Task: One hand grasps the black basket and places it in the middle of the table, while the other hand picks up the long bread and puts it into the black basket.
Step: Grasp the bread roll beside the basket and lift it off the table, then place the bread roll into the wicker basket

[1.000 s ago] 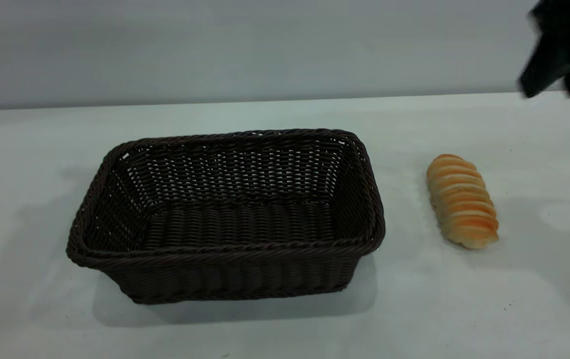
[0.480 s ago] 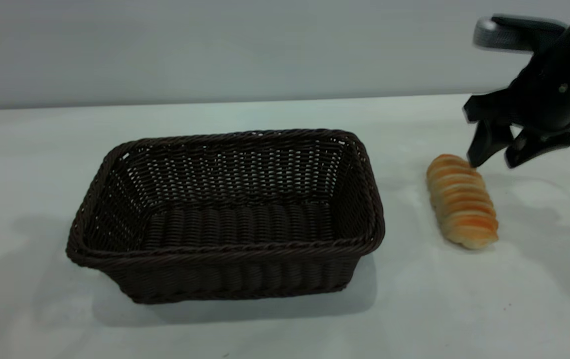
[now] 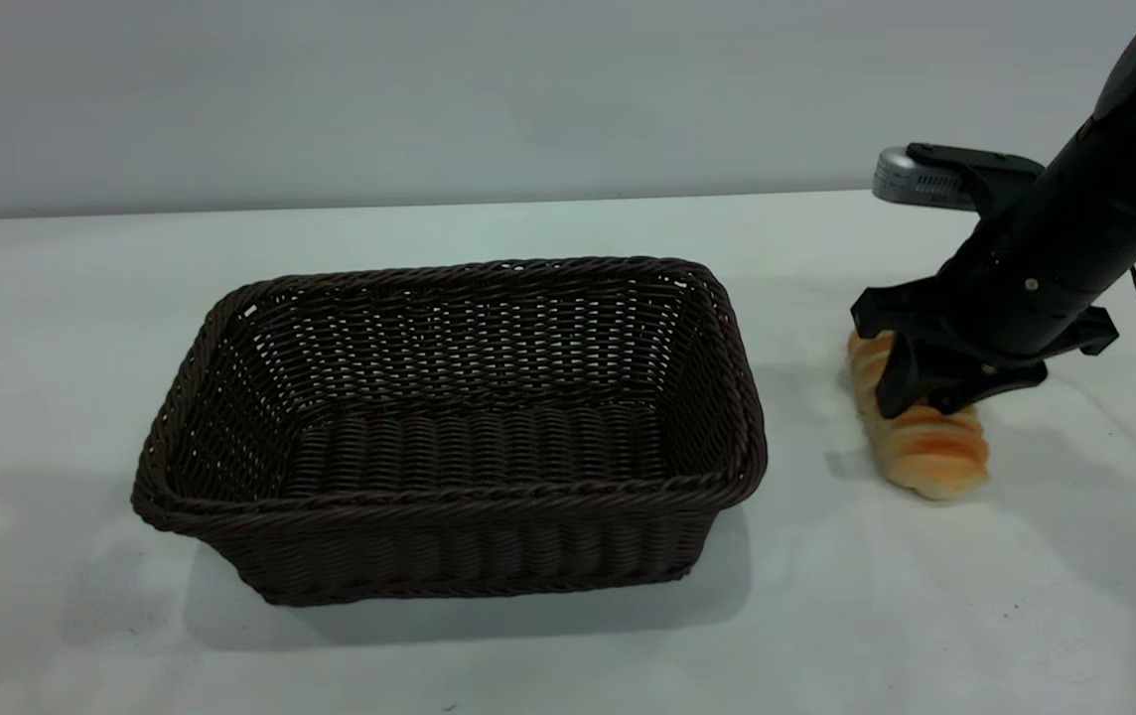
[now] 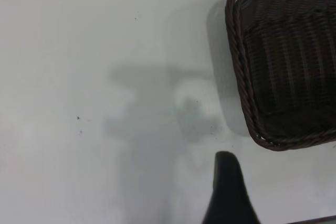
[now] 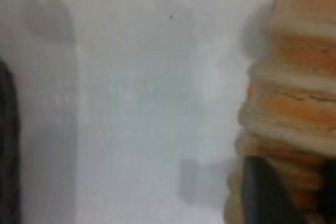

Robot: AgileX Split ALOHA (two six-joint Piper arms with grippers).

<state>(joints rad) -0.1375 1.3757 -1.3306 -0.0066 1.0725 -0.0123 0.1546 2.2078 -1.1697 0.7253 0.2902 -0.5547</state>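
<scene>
Down from well above the table's far right corner, the right gripper [image 3: 911,402] has dropped onto the long bread [image 3: 925,452] and now straddles its middle, one dark finger [image 3: 894,387] visible against the loaf's near flank. Its wrist view shows a fingertip [image 5: 262,192] pressed close to the ridged crust [image 5: 294,103], but whether the jaws have closed enough to hold the loaf I cannot tell; the bread lies flat on the table [image 3: 548,665], not lifted.

A short way from this gripper, on the side toward the other arm, stands the black basket [image 3: 449,497], upright and with nothing in it, roughly mid-table. Its placing step looks done. The step in hand is the grasp on the bread; next it calls for a firm squeeze, a lift clear of the braided rim [image 3: 739,397], then a carry over the basket and a release.

Only one finger [image 4: 228,192] of the left gripper shows, hovering over bare table just beside a basket corner [image 4: 252,129], touching nothing.

A plain white-grey tabletop carries a few dark specks, and a bare pale wall [image 3: 429,89] stands behind.
</scene>
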